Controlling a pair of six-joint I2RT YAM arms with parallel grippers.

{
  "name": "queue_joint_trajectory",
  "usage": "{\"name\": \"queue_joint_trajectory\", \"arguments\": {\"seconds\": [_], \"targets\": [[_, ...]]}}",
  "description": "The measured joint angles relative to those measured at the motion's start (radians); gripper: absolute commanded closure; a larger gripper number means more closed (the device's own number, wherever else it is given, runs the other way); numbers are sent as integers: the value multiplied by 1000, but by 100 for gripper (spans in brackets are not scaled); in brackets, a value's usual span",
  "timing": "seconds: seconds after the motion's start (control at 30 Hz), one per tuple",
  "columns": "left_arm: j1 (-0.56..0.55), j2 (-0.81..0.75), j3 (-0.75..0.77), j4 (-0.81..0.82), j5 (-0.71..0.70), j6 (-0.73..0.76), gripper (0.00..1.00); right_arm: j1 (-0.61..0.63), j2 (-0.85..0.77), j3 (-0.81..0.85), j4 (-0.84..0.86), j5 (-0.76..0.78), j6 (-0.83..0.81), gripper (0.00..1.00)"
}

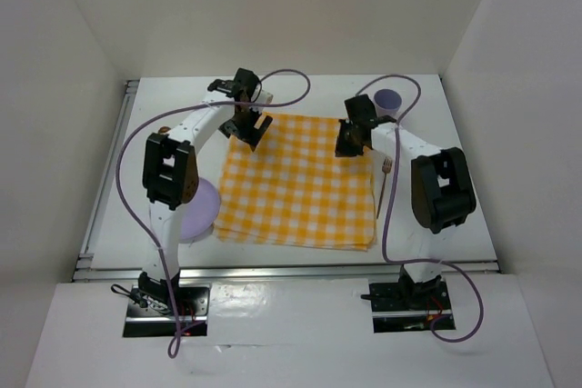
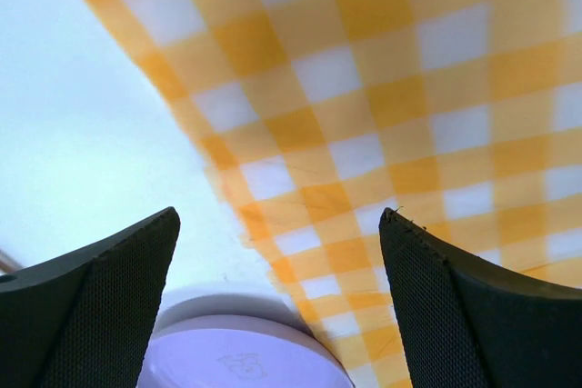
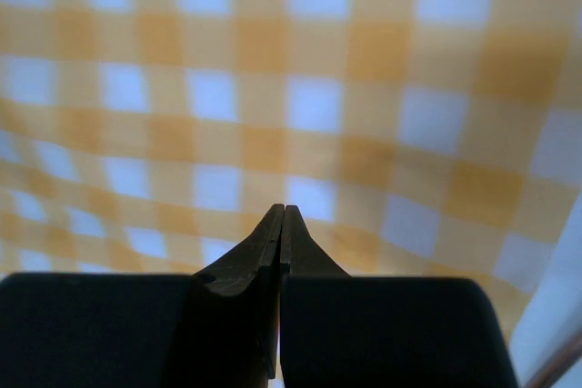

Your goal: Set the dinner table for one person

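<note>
The white dinner table (image 1: 164,106) carries a yellow-and-white checked cloth (image 1: 300,179) spread flat in its middle. My left gripper (image 1: 257,130) hangs open over the cloth's far left corner. In the left wrist view the fingers (image 2: 436,297) stand wide apart and empty above the cloth's edge (image 2: 391,88) and the bare table (image 2: 82,115). My right gripper (image 1: 348,143) is over the cloth's far right part. In the right wrist view it (image 3: 284,211) is shut, with nothing seen between the fingers and the cloth (image 3: 273,70) below.
A lilac plate (image 1: 202,211) lies left of the cloth, partly under my left arm; it also shows in the left wrist view (image 2: 241,356). A lilac cup (image 1: 388,99) stands at the far right. A fork (image 1: 385,179) lies along the cloth's right edge.
</note>
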Motion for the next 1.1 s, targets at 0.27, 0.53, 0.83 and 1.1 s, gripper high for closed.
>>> {"name": "queue_joint_trajectory", "arguments": {"seconds": [0.27,0.53,0.83,1.1], "targets": [[-1,-131,-16,13,32,-2,6,59,173,391,19,19,-38,100],[-15,-163,-374,34,89,-21,8,63,476,587,4,14,-19,100],[-55,-211,-544,95,63,-5,10,57,583,731,2,63,128,100],[-56,-224,-562,113,61,1,10,51,676,877,-7,43,221,100]]}}
